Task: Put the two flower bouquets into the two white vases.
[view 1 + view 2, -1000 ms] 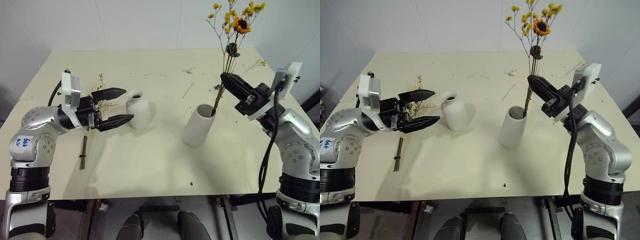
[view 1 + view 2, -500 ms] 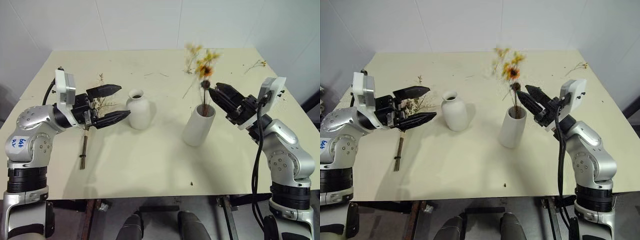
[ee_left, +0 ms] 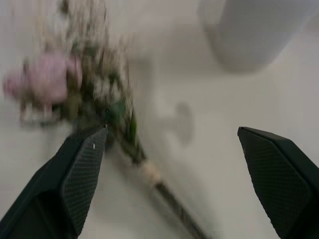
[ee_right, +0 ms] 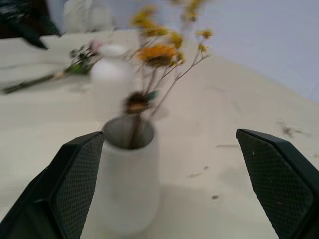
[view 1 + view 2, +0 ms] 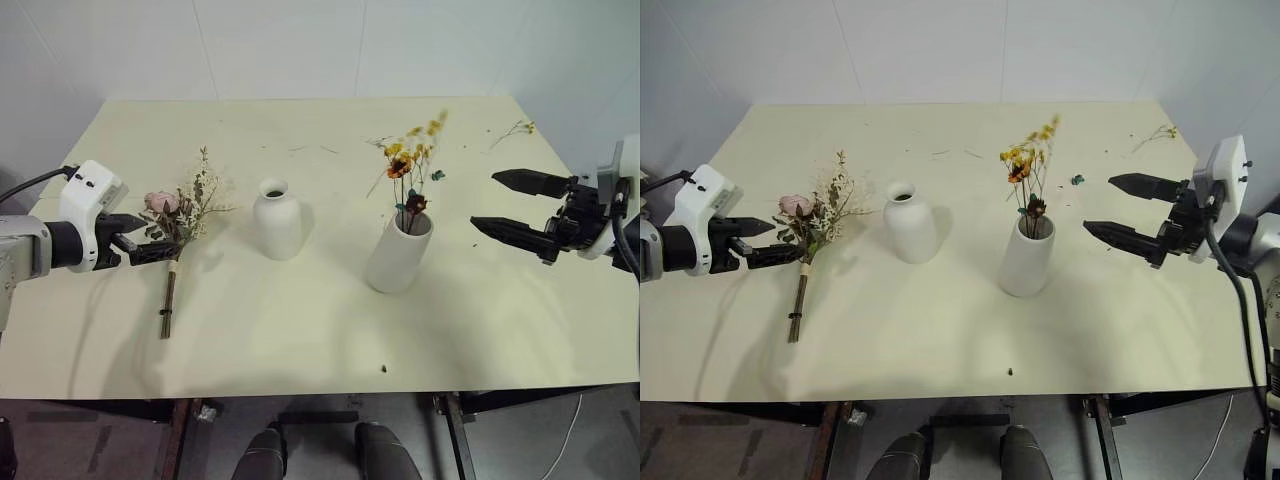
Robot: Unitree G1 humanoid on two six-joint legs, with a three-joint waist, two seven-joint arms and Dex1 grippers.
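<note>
Presently half done. Yellow bouquet [image 5: 412, 165] standing in cylinder vase [image 5: 397, 254], stems down inside the mouth, blooms leaning slightly toward the table's far right; thin-stemmed, small yellow blossoms, one orange bloom, one dark red flower low at the rim. Right gripper [image 5: 516, 206] well apart from that vase on its right, fingers spread wide, holding nothing; judged clear of the flowers so as not to disturb them. Rose bouquet [image 5: 178, 215] lying flat on table [image 5: 300, 330], left of empty bottle vase [image 5: 276, 219], pink head and pale foliage far, stems near. Left gripper [image 3: 172, 152] open, above and left of the bouquet, judged poised to grasp.
</note>
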